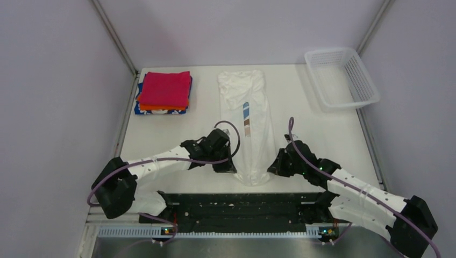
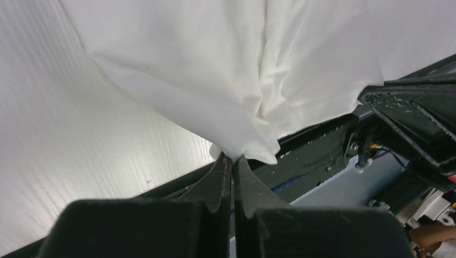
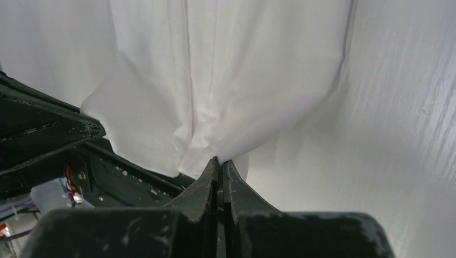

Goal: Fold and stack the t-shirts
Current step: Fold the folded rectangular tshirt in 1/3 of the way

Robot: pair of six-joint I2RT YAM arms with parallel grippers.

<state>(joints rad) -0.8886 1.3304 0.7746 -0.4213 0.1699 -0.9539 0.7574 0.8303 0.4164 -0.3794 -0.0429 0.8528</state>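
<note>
The white t-shirt (image 1: 248,121) with blue and brown stripes lies folded into a long narrow strip down the middle of the table. My left gripper (image 1: 230,166) is shut on its near left corner (image 2: 244,148). My right gripper (image 1: 273,167) is shut on its near right corner (image 3: 215,145). Both hold the near end at the table's front edge. A stack of folded shirts, magenta-red (image 1: 165,88) on top of orange and blue, sits at the far left.
A white mesh basket (image 1: 341,78) stands at the far right corner. The black base rail (image 1: 236,207) runs along the near edge just below the shirt's end. Grey walls enclose the table on three sides.
</note>
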